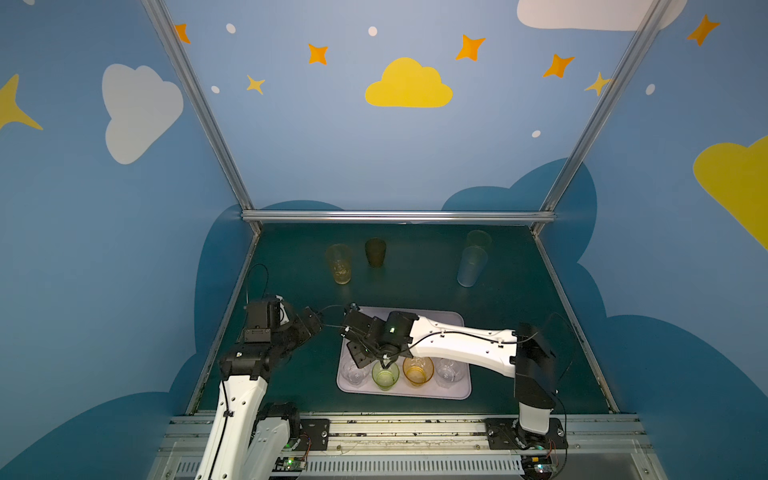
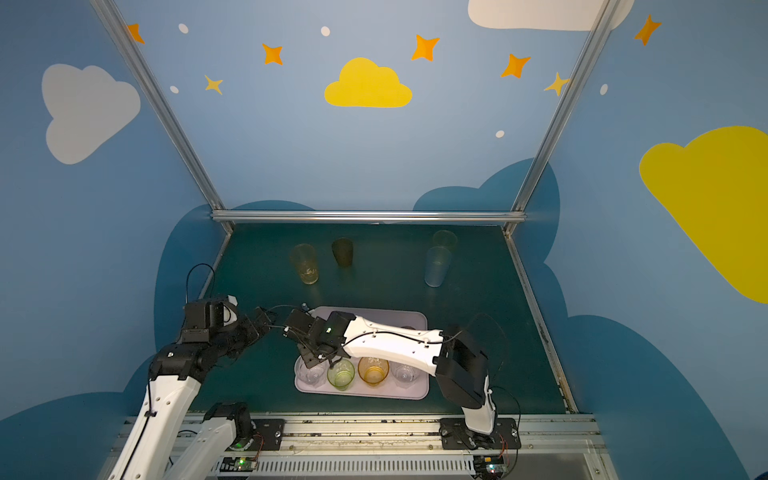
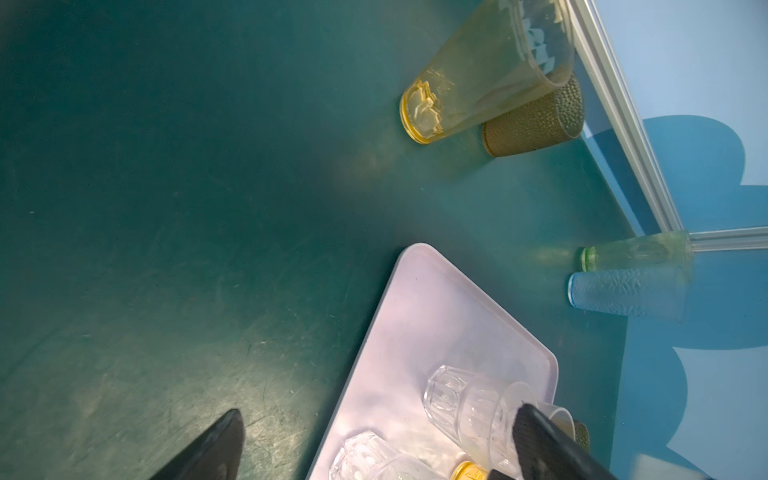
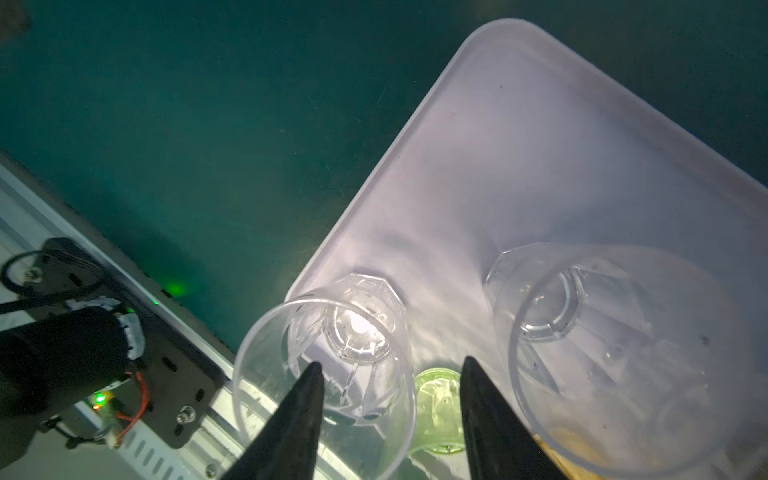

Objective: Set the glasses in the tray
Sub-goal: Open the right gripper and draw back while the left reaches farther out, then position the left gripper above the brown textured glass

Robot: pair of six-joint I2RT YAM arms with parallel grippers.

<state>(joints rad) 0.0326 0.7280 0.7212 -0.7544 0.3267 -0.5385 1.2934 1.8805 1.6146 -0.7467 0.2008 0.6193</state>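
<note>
The pale lilac tray (image 1: 451, 322) (image 2: 415, 320) lies at the front middle of the green table. Its front row holds a clear glass (image 1: 355, 374) (image 4: 357, 328), a short green glass (image 1: 385, 376) (image 4: 438, 411), an amber glass (image 1: 417, 372) and another clear glass (image 1: 449, 372). My right gripper (image 1: 360, 358) (image 4: 391, 362) hangs open over the tray's front left, one finger inside the first clear glass's rim and the other outside it, not pressing. My left gripper (image 1: 309, 324) (image 3: 378, 411) stands open just left of the tray (image 3: 415, 316), holding nothing.
At the back stand a tall yellow glass (image 1: 338, 264) (image 3: 478, 75), a brown glass (image 1: 375, 251) (image 3: 536, 120), a pale blue glass (image 1: 471, 266) (image 3: 627, 291) and a tall green glass (image 1: 478, 239) (image 3: 636, 251). Aluminium rails (image 1: 399, 216) edge the table.
</note>
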